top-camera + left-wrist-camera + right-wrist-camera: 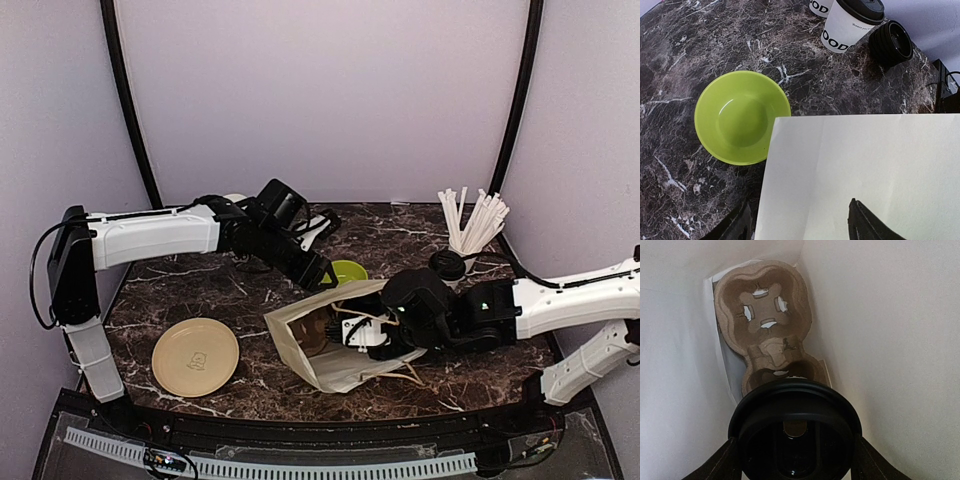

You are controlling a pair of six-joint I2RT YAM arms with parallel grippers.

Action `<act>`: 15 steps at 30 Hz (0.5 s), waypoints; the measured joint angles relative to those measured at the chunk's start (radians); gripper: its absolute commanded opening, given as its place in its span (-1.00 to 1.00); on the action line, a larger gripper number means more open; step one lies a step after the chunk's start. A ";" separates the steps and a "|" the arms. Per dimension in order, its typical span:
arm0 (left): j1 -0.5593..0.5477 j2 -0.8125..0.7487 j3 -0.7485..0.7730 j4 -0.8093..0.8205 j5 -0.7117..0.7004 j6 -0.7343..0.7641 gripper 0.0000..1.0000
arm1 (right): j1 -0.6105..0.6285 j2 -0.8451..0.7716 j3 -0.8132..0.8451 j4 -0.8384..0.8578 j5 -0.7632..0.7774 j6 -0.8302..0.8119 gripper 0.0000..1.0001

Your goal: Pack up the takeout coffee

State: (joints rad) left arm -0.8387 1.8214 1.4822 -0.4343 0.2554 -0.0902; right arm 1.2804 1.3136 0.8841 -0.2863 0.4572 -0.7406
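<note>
The takeout coffee (795,430), of which the right wrist view shows only the black lid, is inside the white paper bag (300,345). My right gripper (795,441) is shut on it, one finger on each side of the lid. Just beyond the cup, a brown cardboard cup carrier (762,315) lies at the bag's bottom. The bag lies on its side, and my right gripper (368,330) reaches into its mouth. My left gripper (800,202) stands open at the bag's upper edge, the bag wall (865,165) beneath its fingers.
A green bowl (740,117) sits by the bag's corner. To the right of it stand another lidded white cup (850,25) and a stack of black lids (892,42). A beige plate (195,357) lies front left. A cup of straws (470,225) stands back right.
</note>
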 measured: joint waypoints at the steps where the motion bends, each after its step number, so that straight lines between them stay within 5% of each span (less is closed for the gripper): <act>1: 0.000 0.000 0.000 0.000 0.000 0.000 0.38 | -0.003 0.002 0.000 0.005 -0.003 0.000 -0.21; 15: 0.000 0.000 0.000 0.000 0.002 0.005 0.38 | -0.058 0.067 0.000 0.079 -0.076 0.003 -0.22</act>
State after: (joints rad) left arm -0.8387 1.8217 1.4818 -0.4343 0.2573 -0.0853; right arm 1.2228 1.3808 0.8841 -0.2077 0.3813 -0.7376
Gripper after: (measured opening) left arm 0.689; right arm 0.689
